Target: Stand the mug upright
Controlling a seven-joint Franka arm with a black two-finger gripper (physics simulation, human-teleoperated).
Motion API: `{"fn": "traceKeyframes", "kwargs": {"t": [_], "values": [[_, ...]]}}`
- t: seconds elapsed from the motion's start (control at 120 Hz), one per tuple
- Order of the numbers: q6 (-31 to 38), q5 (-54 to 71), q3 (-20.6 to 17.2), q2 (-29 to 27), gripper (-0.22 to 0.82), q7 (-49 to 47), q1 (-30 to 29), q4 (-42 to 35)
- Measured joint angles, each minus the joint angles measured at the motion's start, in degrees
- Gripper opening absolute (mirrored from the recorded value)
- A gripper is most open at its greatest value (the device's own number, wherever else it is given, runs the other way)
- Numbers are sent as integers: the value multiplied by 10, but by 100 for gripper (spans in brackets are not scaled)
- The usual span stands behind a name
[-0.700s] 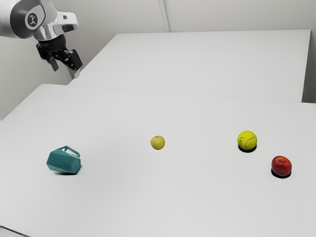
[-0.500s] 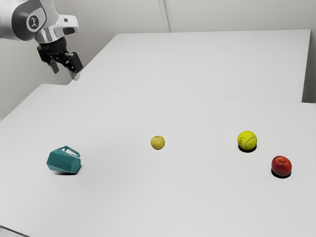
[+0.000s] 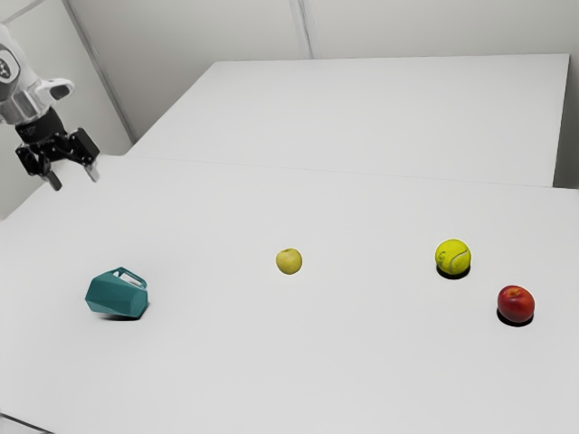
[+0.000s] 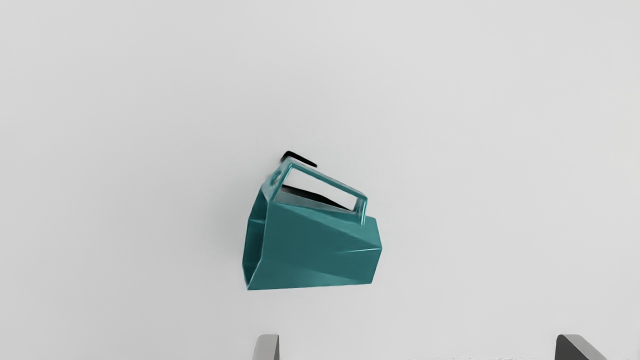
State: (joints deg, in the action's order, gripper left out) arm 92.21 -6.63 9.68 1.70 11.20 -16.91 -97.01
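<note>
Wrist view, sideways mug (image 4: 315, 245), handle (image 4: 328, 180) away from jaws, long axis roughly along their wide, empty spread

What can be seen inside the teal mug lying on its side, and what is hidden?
Inside the mug, the wrist view shows part of the teal inner wall. The mug's own side covers the deeper inside, so whether anything lies there cannot be told.

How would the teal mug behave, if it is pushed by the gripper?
The mug is probably rigid, given its crisp, faceted shape. Lying on its side, it would likely slide or rock rather than roll far, since its body is angular and its handle sticks out.
</note>
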Motion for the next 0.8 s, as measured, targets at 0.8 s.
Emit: {"fn": "traceKeyframes", "kwargs": {"t": [0.8], "values": [[-84,-220,35,263,60,124,-146,27]]}}
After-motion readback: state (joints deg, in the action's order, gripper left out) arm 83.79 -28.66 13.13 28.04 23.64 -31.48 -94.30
